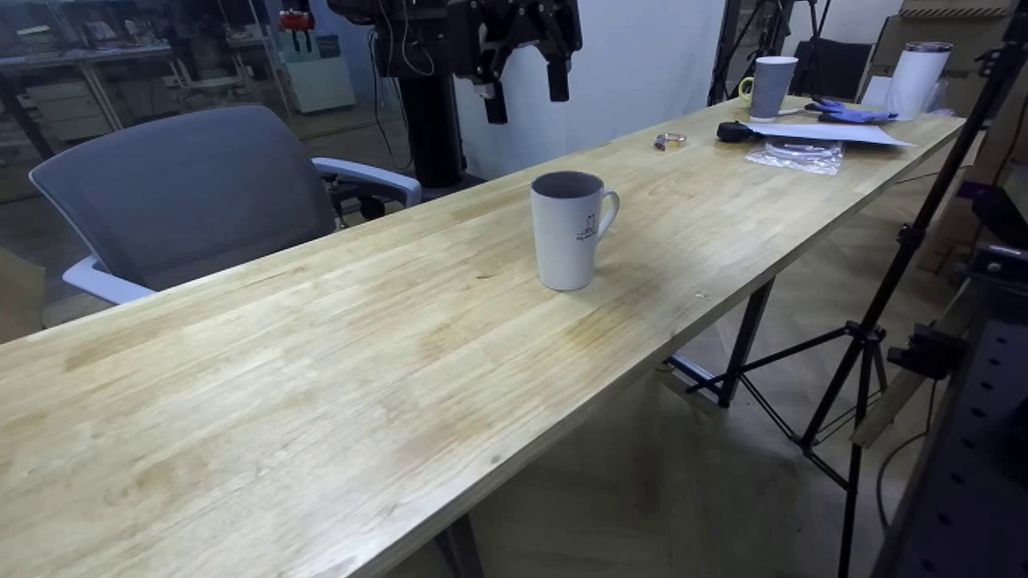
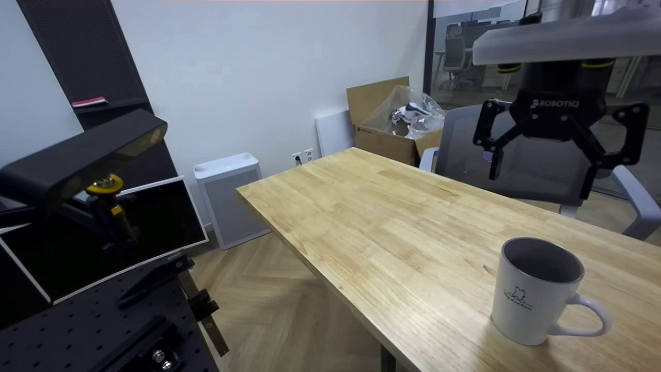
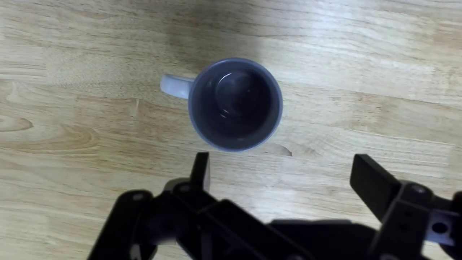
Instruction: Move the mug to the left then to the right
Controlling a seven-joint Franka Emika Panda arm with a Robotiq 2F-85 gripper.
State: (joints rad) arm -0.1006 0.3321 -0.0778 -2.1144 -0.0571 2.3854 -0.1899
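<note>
Hovering w/ my jaws spread, empty; upright mug [image 3: 235, 104] sits lower, offset up-left in wrist view (handle [image 3: 176, 86] leftmost, btw).

Reads ROBOTIQ in white capitals, beside a small logo, on the black end effector [image 2: 540, 187] in an exterior view. Carries dark lettering beneath a line drawing on the mug [image 2: 534, 297], too small to read. Shows RGE on a cardboard carton [image 1: 969, 52], and tiny illegible print on an open box [image 2: 384, 146].
</note>
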